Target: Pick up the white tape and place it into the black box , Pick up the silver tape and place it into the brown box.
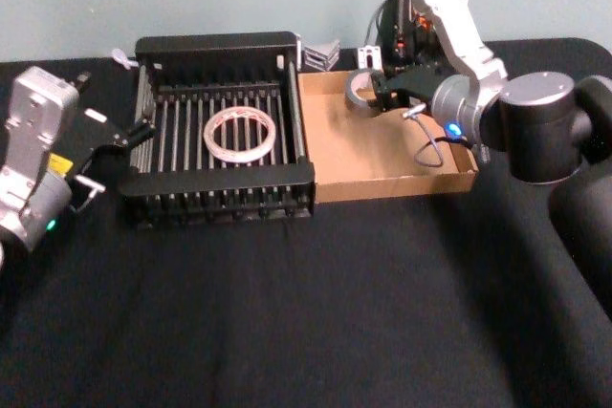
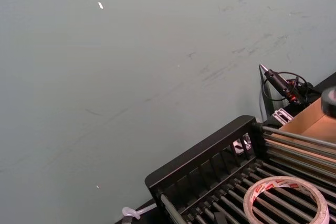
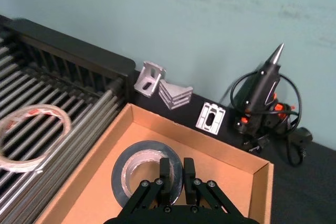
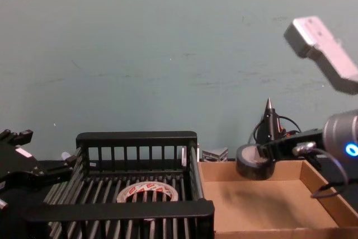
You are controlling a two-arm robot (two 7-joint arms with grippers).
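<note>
So the right gripper (image 3: 176, 179) has its jaws pinching the wall of the silver tape (image 3: 148, 171), one finger inside the core hole and one outside. From the chest view the roll hangs above the floor of the brown box (image 4: 263, 205), near the back wall, not resting on it. Looks to me like the second half of the job is in its last stretch: the roll is already over the cardboard, so the next move probably calls for coming down a bit and spreading the jaws to let it drop flat.

The white tape (image 1: 241, 134) already lies flat on the slats of the black box (image 1: 222, 46), roughly mid-floor, so that part reads as done. The left gripper (image 1: 120, 138) sits just outside the crate's left wall, holding nothing; its jaws stand wide open.

The two boxes sit side by side, touching, on a worktop (image 1: 287, 312) under a black cloth. Behind the cardboard tray there's a glue gun (image 3: 262, 85) on a stand with its cord looped, plus a couple of small metal brackets (image 3: 160, 85). Backdrop is a plain teal wall (image 4: 168, 54) with a few scuffs.
</note>
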